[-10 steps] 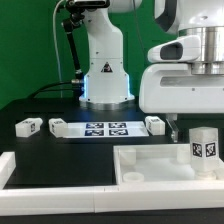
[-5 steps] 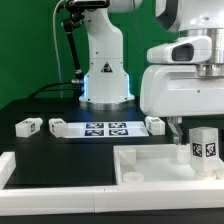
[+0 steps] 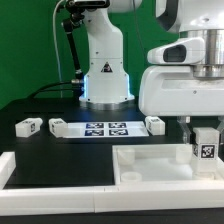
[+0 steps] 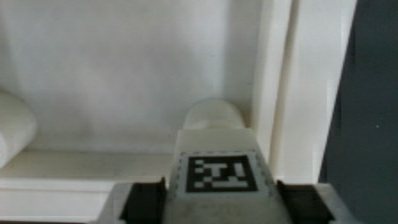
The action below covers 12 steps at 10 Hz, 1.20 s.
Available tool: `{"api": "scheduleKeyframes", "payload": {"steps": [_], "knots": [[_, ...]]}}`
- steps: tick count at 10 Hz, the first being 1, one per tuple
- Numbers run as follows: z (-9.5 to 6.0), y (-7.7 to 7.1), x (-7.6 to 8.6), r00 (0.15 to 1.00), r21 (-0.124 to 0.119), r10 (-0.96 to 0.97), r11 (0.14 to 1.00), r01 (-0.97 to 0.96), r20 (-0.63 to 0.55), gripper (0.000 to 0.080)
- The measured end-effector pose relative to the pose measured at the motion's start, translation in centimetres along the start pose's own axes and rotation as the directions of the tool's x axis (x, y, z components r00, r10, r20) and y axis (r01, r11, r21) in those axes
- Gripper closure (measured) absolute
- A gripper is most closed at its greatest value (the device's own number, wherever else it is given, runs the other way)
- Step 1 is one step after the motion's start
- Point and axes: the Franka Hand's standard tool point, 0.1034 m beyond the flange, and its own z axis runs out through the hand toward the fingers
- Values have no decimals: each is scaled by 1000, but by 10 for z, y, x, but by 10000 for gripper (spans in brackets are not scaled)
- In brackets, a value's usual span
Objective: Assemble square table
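The square table's white slab [image 3: 160, 165] lies rim-up at the front of the exterior view's right. Inside it, near its right rim, one white leg [image 3: 206, 146] stands upright, its tag facing the camera. My gripper [image 3: 203, 135] comes down over this leg. In the wrist view the tagged leg [image 4: 221, 170] fills the gap between my gripper's [image 4: 221, 205] dark pads [image 4: 146, 203], which press on both of its sides, with the slab's floor [image 4: 125, 80] behind it. Three more tagged legs [image 3: 28, 126] [image 3: 57, 126] [image 3: 155, 124] lie on the black table.
The marker board [image 3: 105, 129] lies flat between the loose legs. A long white rail [image 3: 45, 172] runs along the front at the exterior view's left. The arm's white base [image 3: 105, 70] stands behind the board. A small white knob [image 3: 130, 177] sits at the slab's front left corner.
The jaws, wide apart before, have come in against the upright leg. The leg has shifted slightly toward the exterior view's right. The loose legs have not moved.
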Motion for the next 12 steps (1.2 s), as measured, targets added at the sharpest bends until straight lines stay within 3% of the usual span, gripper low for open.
{"api": "scheduleKeyframes", "payload": {"steps": [2,5,6,7,9,10,12], "knots": [[0,0,0,994,0,105,994,-105,1,510],[1,-2,4,888,9,459,888,-460,17,510],[2,-3,5,797,16,604,797,-604,31,509],[2,-11,4,687,5,725,688,-726,40,509],[4,-19,6,367,-3,928,368,-930,71,509],[4,-18,9,246,-3,966,247,-969,83,509],[4,-15,10,108,-3,987,109,-994,123,509]]}}
